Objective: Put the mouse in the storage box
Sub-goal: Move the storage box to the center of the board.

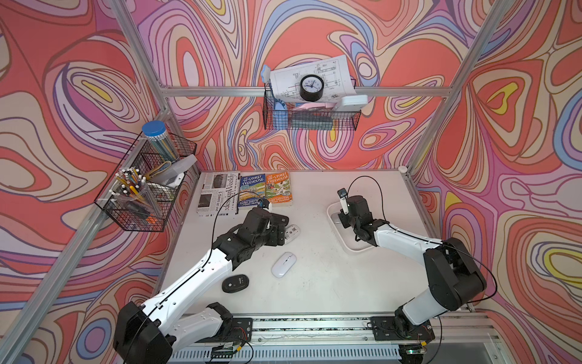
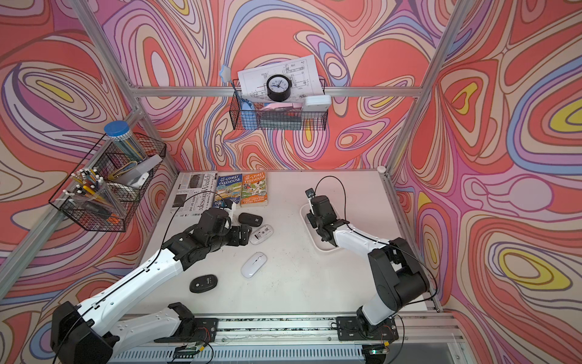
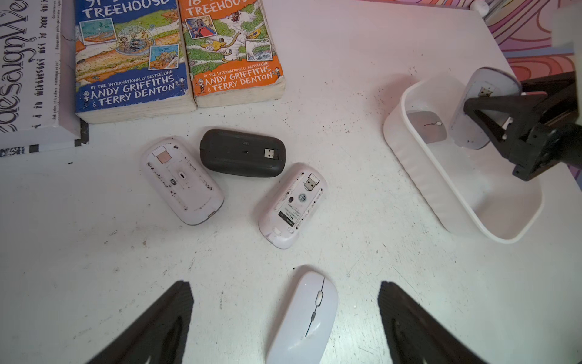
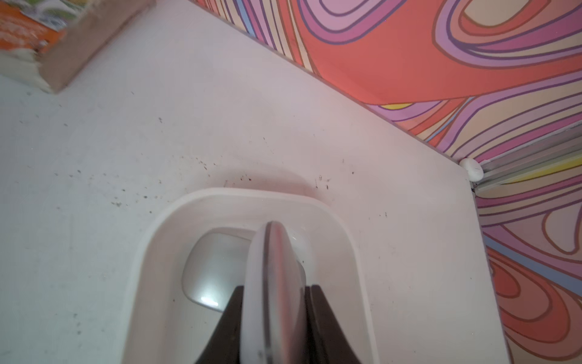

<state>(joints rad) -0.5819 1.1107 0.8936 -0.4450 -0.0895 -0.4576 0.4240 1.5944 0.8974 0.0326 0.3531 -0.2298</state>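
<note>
Over the far end of the storage box (image 4: 239,193), a white mouse (image 4: 274,277) stands on edge, clamped between the closed fingers of the right gripper (image 4: 274,302). Its lower part sits inside the rim, though I cannot tell whether it touches the floor. Beside it a second mouse (image 4: 214,268) lies flat in the box, buttons up. The box sits toward the right of the table (image 1: 315,283). Near mid-table the left gripper (image 3: 284,285) hangs with jaws spread wide, holding nothing. In its wrist view an upright white mouse (image 3: 305,318) lies between the fingers. Beyond it, three belly-up mice cluster: a scuffed white mouse (image 3: 182,179), a black mouse (image 3: 242,153) and a labelled white mouse (image 3: 291,205). Two paperbacks (image 3: 132,56) lie farther back.
</note>
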